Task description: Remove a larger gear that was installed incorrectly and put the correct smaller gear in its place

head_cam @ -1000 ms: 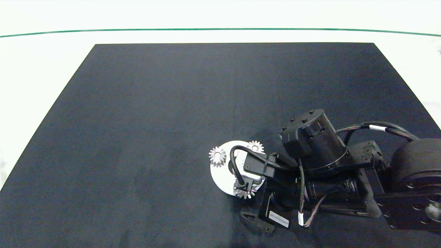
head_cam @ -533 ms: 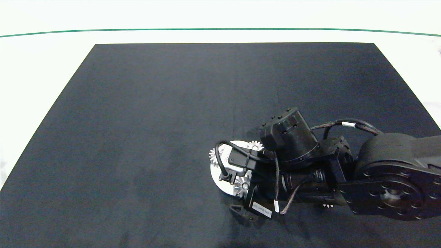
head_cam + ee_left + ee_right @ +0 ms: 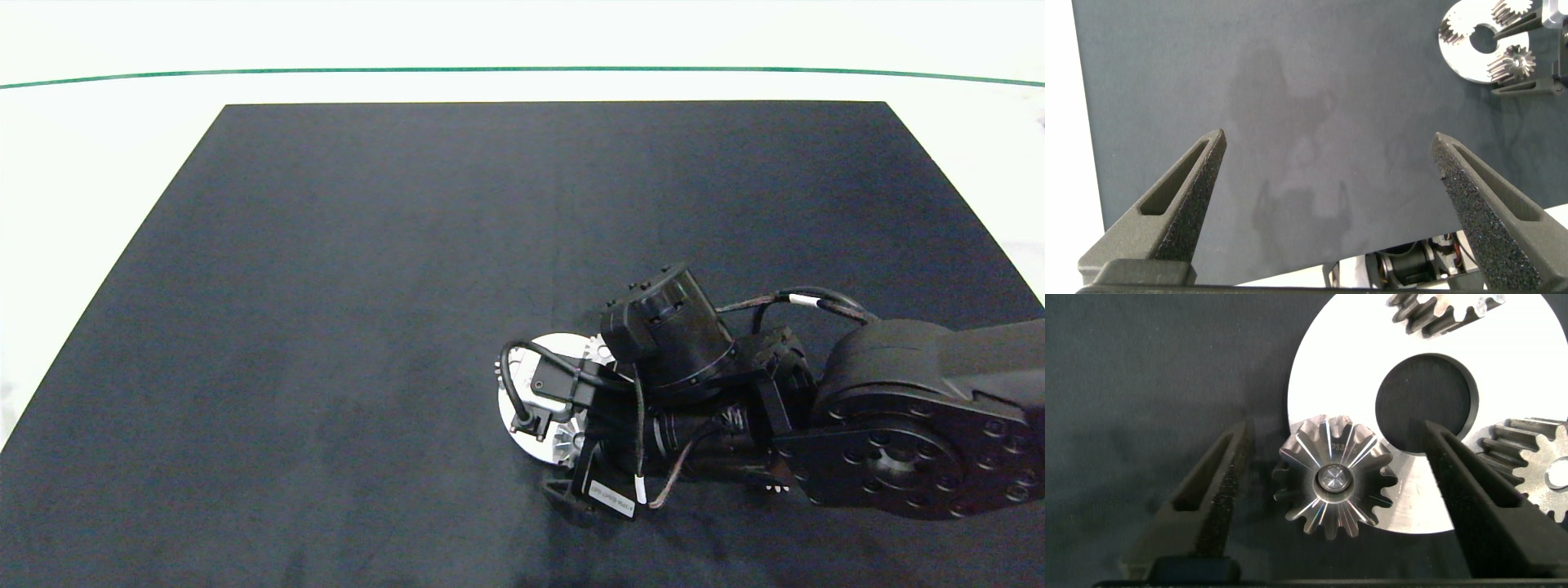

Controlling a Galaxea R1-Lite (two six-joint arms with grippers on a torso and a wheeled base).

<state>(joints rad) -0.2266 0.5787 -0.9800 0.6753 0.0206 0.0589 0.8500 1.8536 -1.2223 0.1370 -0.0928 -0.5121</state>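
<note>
The right gripper (image 3: 1331,490) hovers over the round white plate (image 3: 1503,351), jaws wide and straddling the larger gear (image 3: 1336,477), which sits pinned at the plate's rim, about 5 o'clock in the head view; that stance suits lifting it off. The left gripper (image 3: 1327,204) idles with jaws wide over bare surface (image 3: 1290,98). Which gear is the smaller replacement I cannot tell

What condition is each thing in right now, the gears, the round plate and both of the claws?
larger gear: mounted at the plate's edge, between the open fingers, not gripped.
round plate: flat on the black mat.
other small gears: two seated on the plate, one on the mat under the right arm.
right gripper: open, straddling the larger gear.
left gripper: open, empty, away from the plate.
</note>
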